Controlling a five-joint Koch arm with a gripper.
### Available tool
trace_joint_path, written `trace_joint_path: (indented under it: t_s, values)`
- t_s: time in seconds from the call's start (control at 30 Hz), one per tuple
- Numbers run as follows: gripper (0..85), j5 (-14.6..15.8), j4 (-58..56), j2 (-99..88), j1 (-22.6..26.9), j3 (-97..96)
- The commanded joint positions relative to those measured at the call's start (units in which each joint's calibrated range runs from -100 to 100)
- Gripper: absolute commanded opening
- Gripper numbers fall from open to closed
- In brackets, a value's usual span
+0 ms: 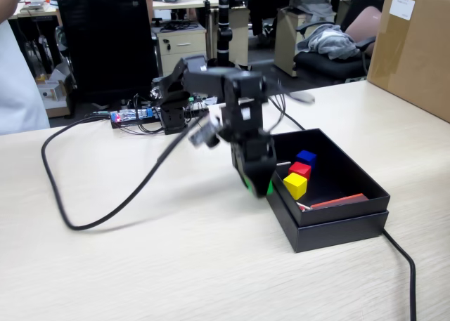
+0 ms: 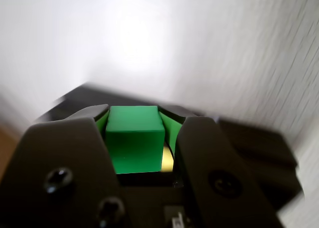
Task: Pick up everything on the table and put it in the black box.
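In the wrist view the gripper [image 2: 134, 119] pinches the green cube [image 2: 134, 140] squarely between its two jaws, green pads pressed against the cube's sides; the lower part of the cube is hidden behind the black jaw bodies, and a sliver of yellow shows just beside its lower right corner — too little to say what it is. Behind the cube the black box [image 2: 259, 148] is a smeared dark shape against the pale, overexposed table [image 2: 224, 48], its edges too blurred to trace. In the fixed view the gripper [image 1: 256, 187] hangs just at the box's [image 1: 337, 226] left rim, and only small green slivers show at its tip — the cube itself is mostly covered by the jaws there. Inside the box lie the blue cube [image 1: 306, 156], the red cube [image 1: 300, 169] and the yellow cube [image 1: 295, 185], in a close row, with a red strip [image 1: 341, 201] near the front wall. A black cable [image 1: 91, 194] loops over the table [image 1: 140, 265], and another runs out of frame at the lower right.
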Motion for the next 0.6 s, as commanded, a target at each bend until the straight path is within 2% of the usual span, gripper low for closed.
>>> trace_joint_path:
  t_s: [0.0, 0.1, 0.2, 0.47, 0.57]
  values:
    - [0.9, -1.07, -0.65, -15.16, 1.56, -0.66]
    - [0.9, -1.03, -0.65, -19.40, 4.00, -1.84]
    - [1.1, 0.29, -0.65, -16.19, 7.28, -1.84]
    - [1.2, 1.76, -0.56, 2.86, 8.74, 0.07]
    - [5.6, 1.86, -0.65, 7.68, 8.64, -0.39]
